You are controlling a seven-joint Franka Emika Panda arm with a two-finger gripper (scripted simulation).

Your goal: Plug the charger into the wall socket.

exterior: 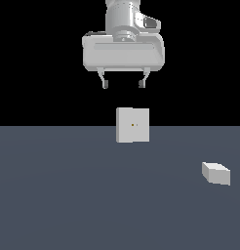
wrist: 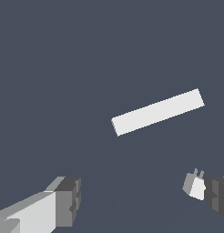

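Note:
The wall socket is an upright off-white square plate with two tiny yellowish dots at its centre, standing on the grey floor. The charger is a small off-white block lying on the floor, toward the exterior view's right and nearer the camera. My gripper hangs high above the socket, open and empty. In the wrist view the socket shows edge-on as a slim white bar. The charger shows two small prongs and sits partly behind one finger. The gripper holds nothing between its fingers.
A flat dark grey floor carries both objects. Black background lies behind the socket and the arm.

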